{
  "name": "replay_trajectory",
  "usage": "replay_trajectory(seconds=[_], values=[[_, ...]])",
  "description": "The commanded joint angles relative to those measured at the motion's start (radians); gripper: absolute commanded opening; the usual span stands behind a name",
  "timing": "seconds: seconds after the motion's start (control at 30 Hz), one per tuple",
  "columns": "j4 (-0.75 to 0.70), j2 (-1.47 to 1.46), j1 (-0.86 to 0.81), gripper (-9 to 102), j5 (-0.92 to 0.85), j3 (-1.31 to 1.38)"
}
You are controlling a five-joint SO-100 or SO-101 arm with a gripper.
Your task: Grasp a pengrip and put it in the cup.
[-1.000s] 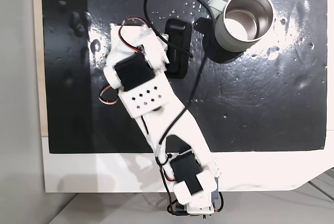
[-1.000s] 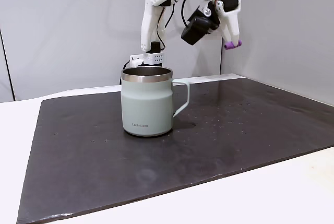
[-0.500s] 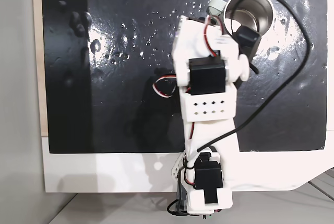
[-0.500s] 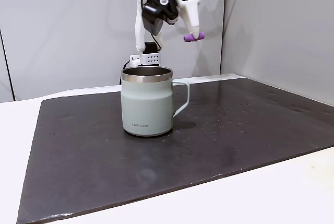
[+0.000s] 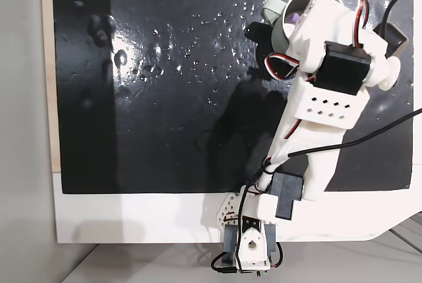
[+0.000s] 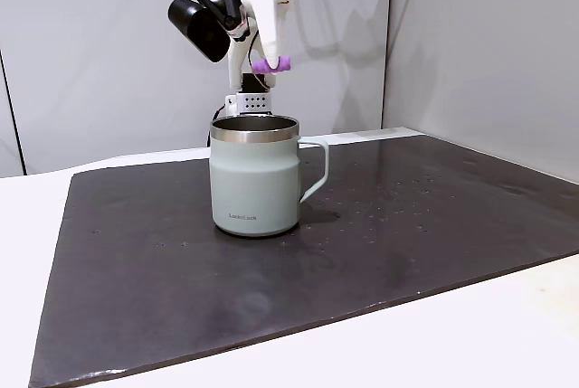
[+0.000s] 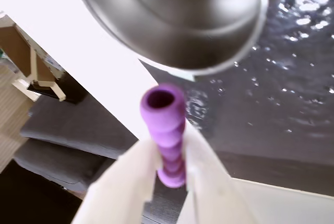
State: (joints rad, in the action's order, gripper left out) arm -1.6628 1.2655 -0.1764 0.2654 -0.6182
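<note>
The gripper (image 7: 169, 169) pinches the purple pengrip (image 7: 166, 130) between its white fingers, hanging above the cup (image 6: 255, 175), clear of its steel rim.

- The white arm rises from its base at the back of the worktop in a fixed view, folding forward at the top so the hand (image 6: 270, 64) points downward, well above the worktop.
- In the wrist view the hand (image 7: 168, 169) has its two pale fingers (image 7: 206, 177) pressed close together, clamping a ribbed purple pengrip (image 7: 164, 130) between them.
- In a fixed view from above, the wrist (image 5: 336, 78) leans toward the upper right.
</note>
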Motion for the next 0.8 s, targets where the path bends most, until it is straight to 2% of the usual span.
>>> replay_trajectory(seconds=[0.0, 0.2, 0.3, 0.37, 0.77], values=[[-0.008, -0.035, -0.035, 0, -0.018, 0.132], [-0.011, -0.055, -0.034, 2, -0.021, 0.152], [-0.015, -0.051, -0.031, 23, -0.017, 0.15], [-0.015, -0.046, -0.029, 30, -0.012, 0.15], [-0.017, -0.032, -0.032, 28, -0.014, 0.141]])
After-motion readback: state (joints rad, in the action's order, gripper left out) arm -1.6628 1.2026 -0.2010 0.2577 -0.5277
